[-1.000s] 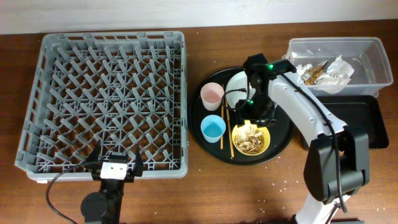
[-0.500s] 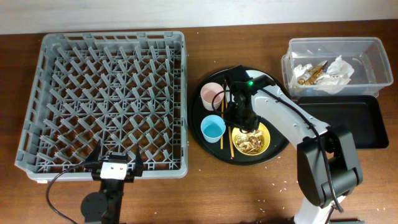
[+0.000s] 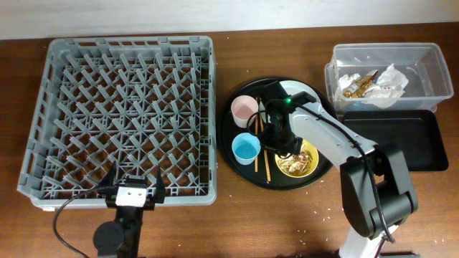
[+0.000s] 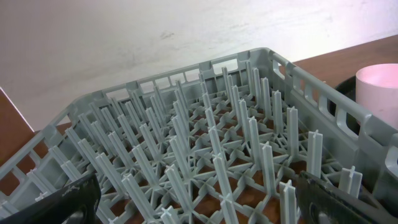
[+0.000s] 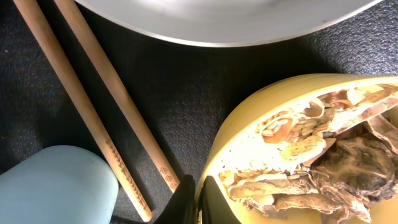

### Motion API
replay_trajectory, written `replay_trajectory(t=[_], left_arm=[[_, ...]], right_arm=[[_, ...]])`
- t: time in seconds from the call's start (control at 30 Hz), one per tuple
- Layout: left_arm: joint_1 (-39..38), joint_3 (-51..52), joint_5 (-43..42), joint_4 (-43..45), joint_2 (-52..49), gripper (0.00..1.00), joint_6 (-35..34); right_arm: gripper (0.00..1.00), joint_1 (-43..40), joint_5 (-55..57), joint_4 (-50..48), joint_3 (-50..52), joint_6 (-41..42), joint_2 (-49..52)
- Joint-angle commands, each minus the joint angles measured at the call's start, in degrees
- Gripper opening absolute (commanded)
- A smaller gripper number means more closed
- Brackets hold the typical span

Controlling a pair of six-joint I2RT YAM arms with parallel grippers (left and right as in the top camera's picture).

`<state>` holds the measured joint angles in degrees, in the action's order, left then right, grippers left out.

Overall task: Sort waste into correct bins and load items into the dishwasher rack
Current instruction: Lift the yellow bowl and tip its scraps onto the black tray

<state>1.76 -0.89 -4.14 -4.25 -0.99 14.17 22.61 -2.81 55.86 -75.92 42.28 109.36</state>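
The yellow bowl [image 3: 303,165] [image 5: 249,124], full of beige-brown food scraps [image 5: 323,155], sits on the round black tray [image 3: 237,161]. My right gripper [image 3: 278,147] [image 5: 200,199] is shut on the bowl's left rim, one finger inside and one outside. Two wooden chopsticks [image 3: 259,154] [image 5: 93,112] lie just left of it, between the bowl and the light-blue cup [image 3: 246,148] [image 5: 56,186]. The pink cup [image 3: 244,108] [image 4: 379,87] and white plate [image 3: 303,91] [image 5: 217,18] stand behind. My left gripper [image 3: 134,192] [image 4: 199,208] is open at the near edge of the grey dishwasher rack [image 3: 122,107] [image 4: 205,143].
The clear tub [image 3: 387,51] at the back right holds crumpled napkins [image 3: 386,80] and a gold wrapper [image 3: 356,84]. A shallow black rectangular tray [image 3: 394,140] lies in front of it. The right arm stretches over the round tray's right side.
My right gripper has moved left and down over the round tray and shut on the yellow bowl's left rim. The bowl has slid slightly right. The left arm has not moved.
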Motion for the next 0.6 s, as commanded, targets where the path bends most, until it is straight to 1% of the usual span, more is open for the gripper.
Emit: replay_trajectory(t=[0.0,0.13,0.23,0.27,0.33,0.37,0.5,0.57], left_arm=[[0.3,0.4,-0.6,0.1,0.3,1.0,0.9],[0.3,0.4,-0.6,0.1,0.3,1.0,0.9],[0.3,0.4,-0.6,0.1,0.3,1.0,0.9],[0.3,0.4,-0.6,0.1,0.3,1.0,0.9],[0.3,0.4,-0.6,0.1,0.3,1.0,0.9],[0.3,0.4,-0.6,0.1,0.3,1.0,0.9],[0.3,0.4,-0.6,0.1,0.3,1.0,0.9],[0.3,0.4,-0.6,0.1,0.3,1.0,0.9]], right_arm=[[0.04,-0.4,-2.1,1.5,0.1,-3.1,0.6],[0.04,-3.6,-2.4,10.5,-6.5,-9.9,-3.3],[0.04,-9.6,-4.8,16.3,-14.3,-17.3,-9.2],[0.04,-12.6,-7.5,16.9,-16.0,-20.6,-11.1],[0.04,-17.9,-11.0,17.0,-17.2,-24.6,-13.3],[0.04,-22.5,-13.6,17.0,-17.3,-27.8,-14.1],[0.04,-37.0,-25.8,15.4,-17.3,-39.5,-13.3],[0.04,-42.8,-31.3,14.1,-17.3,-43.0,-12.4]])
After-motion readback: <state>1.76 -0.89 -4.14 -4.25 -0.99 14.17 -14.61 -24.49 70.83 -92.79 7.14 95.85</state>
